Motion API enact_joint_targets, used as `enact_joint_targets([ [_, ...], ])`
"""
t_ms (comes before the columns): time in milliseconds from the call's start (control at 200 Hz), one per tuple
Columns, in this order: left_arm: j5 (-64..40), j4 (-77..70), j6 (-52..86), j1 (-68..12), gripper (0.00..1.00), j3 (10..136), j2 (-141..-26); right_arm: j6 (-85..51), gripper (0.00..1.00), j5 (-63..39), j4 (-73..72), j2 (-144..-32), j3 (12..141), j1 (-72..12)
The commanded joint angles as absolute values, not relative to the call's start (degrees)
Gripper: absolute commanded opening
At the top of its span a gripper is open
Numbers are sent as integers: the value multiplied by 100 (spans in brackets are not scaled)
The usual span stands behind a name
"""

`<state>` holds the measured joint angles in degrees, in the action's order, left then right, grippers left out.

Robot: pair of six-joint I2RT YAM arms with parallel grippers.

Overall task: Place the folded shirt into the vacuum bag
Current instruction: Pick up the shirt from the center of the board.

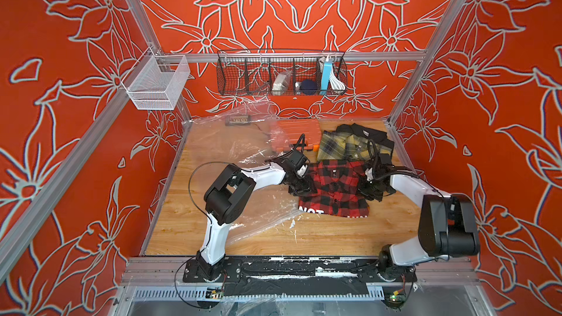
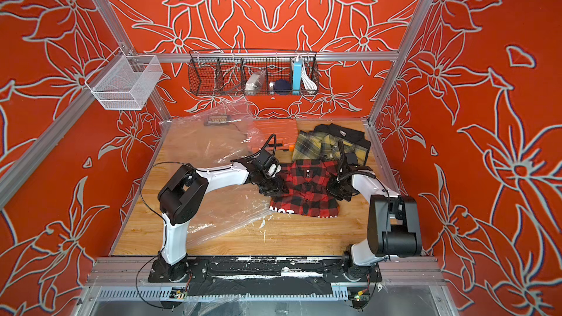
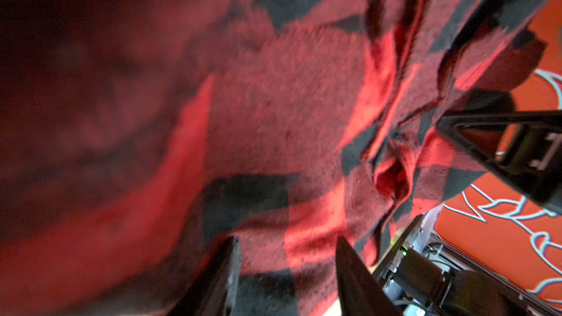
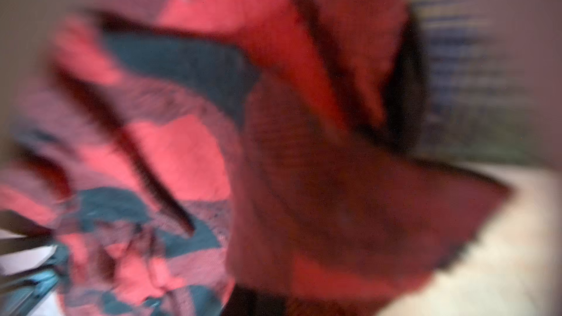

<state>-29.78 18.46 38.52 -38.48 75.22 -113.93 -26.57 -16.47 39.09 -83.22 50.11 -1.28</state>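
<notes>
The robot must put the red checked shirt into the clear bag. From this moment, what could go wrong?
1. The left gripper and right gripper sit at opposite side edges of the red shirt; lifted so, its middle may sag and the fold may open.
2. The vacuum bag lies flat, partly under the left arm, with no open mouth visible; the shirt may only push it away.

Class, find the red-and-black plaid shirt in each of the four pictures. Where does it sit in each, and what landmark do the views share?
Top view: red plaid shirt near centre, slightly right.
Top view: near centre, slightly right.
Left wrist: fills most of the frame.
Right wrist: blurred, fills the centre and left.
Shared landmark: red floral wall; it does not show in the right wrist view.
</notes>
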Motion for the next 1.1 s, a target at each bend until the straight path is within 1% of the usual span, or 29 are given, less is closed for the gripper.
enact_joint_targets([
  [0, -2846, 2224, 3649, -3886, 53, 7486, -10641, -2404, 9, -861, 4919, -8005, 5519, -339],
  [85, -2764, 2182, 3616, -3876, 53, 7630, -10604, -2364, 7, -308, 5245, -7976, 5769, -689],
  [190, -2848, 1755, 3806, -3893, 52, 7682, -11019, -2390, 5, 293, 5505, -8070, 6099, -1160],
  [370, -2864, 1283, 3957, -3920, 50, 7593, -11702, -2523, 2, 791, 5844, -8332, 6734, -1950],
  [565, -3111, 776, 4247, -3946, 49, 7427, -11898, -3159, 0, 349, 5476, -8782, 7030, -2975],
  [691, -3111, 883, 4157, -3939, 48, 7422, -11774, -3540, 0, -59, 4955, -9148, 6964, -3334],
  [791, -3055, 1125, 4094, -3851, 49, 7320, -11455, -3716, 0, -398, 4391, -9274, 6727, -3406],
  [906, -3029, 1379, 4119, -3509, 49, 6902, -10702, -3719, 0, -770, 3778, -9242, 6432, -3407],
  [1001, -2850, 2008, 3850, -3254, 49, 6733, -10137, -3632, 0, -926, 3597, -9220, 6300, -3405],
  [1091, -2696, 2354, 3626, -3177, 49, 6538, -9958, -3490, 0, -1004, 3631, -9145, 6305, -3440],
])
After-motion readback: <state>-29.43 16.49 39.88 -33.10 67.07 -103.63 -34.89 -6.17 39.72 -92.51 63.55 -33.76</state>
